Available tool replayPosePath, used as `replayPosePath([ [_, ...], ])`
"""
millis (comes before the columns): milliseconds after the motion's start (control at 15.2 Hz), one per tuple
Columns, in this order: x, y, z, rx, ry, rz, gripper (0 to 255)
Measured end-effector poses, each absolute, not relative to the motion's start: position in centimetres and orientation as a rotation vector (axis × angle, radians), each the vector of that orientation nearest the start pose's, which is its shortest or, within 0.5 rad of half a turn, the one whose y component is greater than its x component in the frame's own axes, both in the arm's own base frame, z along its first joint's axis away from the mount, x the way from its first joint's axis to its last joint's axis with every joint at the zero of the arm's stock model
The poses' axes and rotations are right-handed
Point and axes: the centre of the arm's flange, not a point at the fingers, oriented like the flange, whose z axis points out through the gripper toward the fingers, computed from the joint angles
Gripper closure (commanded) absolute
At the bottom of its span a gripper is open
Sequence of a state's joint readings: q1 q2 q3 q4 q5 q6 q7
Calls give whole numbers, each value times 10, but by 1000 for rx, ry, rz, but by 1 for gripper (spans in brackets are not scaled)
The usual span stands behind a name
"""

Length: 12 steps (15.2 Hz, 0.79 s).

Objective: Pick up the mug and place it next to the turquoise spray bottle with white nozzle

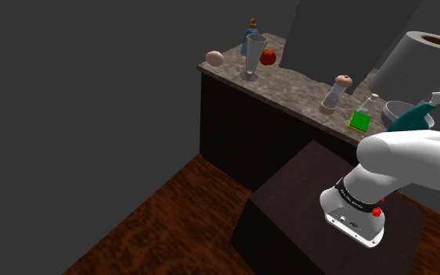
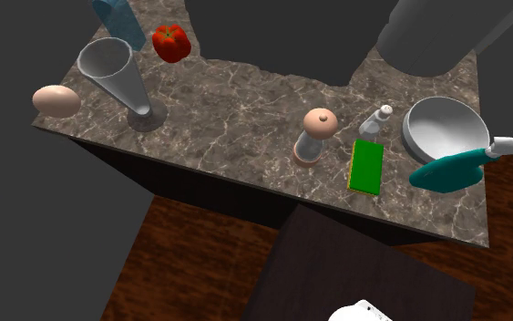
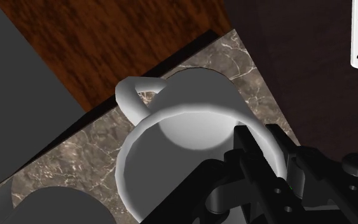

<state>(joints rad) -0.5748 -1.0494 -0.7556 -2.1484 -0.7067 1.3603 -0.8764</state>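
Observation:
The mug point(image 3: 190, 121) is pale grey with a loop handle, seen from above over the marbled counter point(image 3: 63, 165). My black gripper point(image 3: 269, 145) is shut on the mug's rim, on the side away from the handle, one finger inside the wall and one outside. In the shoulder view a bowl point(image 1: 398, 112) stands at the counter's right end, right behind the turquoise spray bottle point(image 1: 415, 116) with its white nozzle. In the second exterior view the bowl point(image 2: 441, 128) touches or nearly touches the spray bottle point(image 2: 447, 170), which lies tilted at the counter's right edge.
On the counter point(image 2: 236, 109) stand a green box point(image 2: 366, 166), a small clear bottle point(image 2: 377, 120), a wood-topped grinder point(image 2: 316, 135), a tall glass point(image 2: 122, 82), an egg point(image 2: 56, 100) and a red pepper point(image 2: 170, 41). A paper towel roll point(image 1: 420, 58) rises behind the bowl. The dark stand point(image 1: 304, 211) is below.

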Motion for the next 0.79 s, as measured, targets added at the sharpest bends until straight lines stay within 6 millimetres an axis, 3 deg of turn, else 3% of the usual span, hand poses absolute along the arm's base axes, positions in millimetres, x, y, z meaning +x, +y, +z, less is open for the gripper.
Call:
replayPosePath([
  [792,-131,-352,538,-3158,550,20,255],
])
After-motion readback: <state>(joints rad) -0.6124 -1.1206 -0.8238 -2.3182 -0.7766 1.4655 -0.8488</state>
